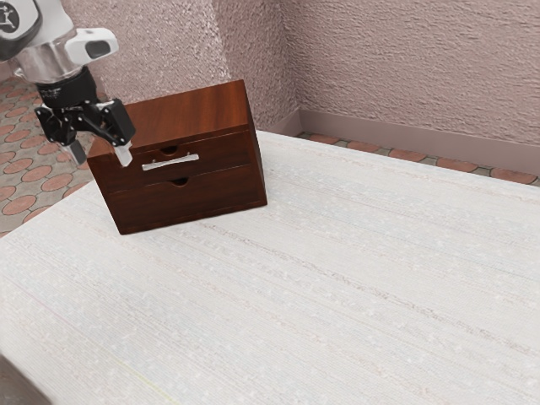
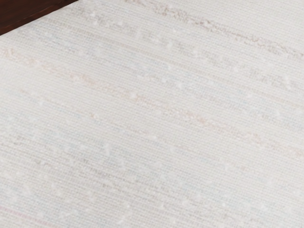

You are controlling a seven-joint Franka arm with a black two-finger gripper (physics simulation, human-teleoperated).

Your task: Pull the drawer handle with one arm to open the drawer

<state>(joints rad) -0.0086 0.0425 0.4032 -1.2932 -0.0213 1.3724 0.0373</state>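
Observation:
A dark wooden cabinet (image 1: 190, 114) with two drawers stands on the white table (image 1: 354, 278), toward the back on the exterior view's left. The upper drawer carries a slim silver handle (image 1: 170, 161); the lower drawer (image 1: 186, 196) shows only a finger notch. Both drawer fronts sit flush with the cabinet. My black gripper (image 1: 101, 153) hangs open at the cabinet's upper corner, on the exterior view's left of the handle and apart from it. One pale fingertip (image 1: 124, 156) overlaps the cabinet's front edge. In the wrist view a sliver of the dark cabinet (image 2: 23, 12) borders the bare table (image 2: 156, 123).
The table's wide white top stretches in front of the cabinet and toward the exterior view's right. Pink textured walls (image 1: 405, 59) rise behind it, and a tiled floor (image 1: 25, 177) lies past the table's edge on the exterior view's left.

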